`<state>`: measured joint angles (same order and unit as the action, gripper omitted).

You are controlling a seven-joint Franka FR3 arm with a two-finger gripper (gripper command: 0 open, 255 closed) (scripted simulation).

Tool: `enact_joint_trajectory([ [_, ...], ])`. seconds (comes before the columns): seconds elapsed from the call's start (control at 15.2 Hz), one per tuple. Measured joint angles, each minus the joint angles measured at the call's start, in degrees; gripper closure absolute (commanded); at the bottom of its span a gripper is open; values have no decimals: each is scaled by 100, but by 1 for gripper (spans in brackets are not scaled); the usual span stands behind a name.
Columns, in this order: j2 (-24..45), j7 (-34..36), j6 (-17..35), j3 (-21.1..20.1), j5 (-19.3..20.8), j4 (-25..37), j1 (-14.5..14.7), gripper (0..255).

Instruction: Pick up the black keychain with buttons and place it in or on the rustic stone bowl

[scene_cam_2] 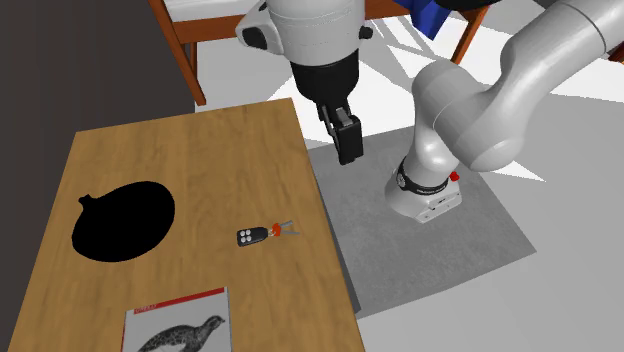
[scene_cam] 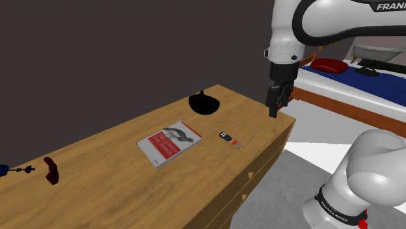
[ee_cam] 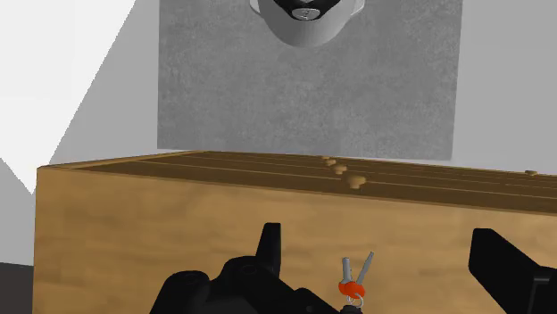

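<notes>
Keychain (scene_cam: 224, 136) lies on the bench (scene_cam: 97, 175) below the raised jaws in the shoulder view; the second exterior view puts the black bowl (scene_cam_2: 125, 220) to its left. Wrist view: open, empty jaws frame its keys (ee_cam: 346, 269), probably lined up for a descent.

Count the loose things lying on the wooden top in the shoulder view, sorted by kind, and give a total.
Black bowl: 1
Book with a red and white cover: 1
Black keychain: 1
Dark red object: 1
Small dark plug-like item at the shoulder view's left edge: 1
Total: 5
</notes>
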<state>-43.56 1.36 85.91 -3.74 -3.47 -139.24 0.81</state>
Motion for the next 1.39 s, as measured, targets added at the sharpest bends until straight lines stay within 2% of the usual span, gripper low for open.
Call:
enact_joint_trajectory([
  [0.2, 80, 74, 309, -66, -33, -149, 2, 0],
  [0.73, 706, 497, 2422, -445, -151, -1050, -20, 0],
  [1.12, 1819, 878, 4192, -743, -52, -1256, -154, 0],
  [1.39, 2202, 1011, 4757, -836, 3, -1331, -193, 0],
])
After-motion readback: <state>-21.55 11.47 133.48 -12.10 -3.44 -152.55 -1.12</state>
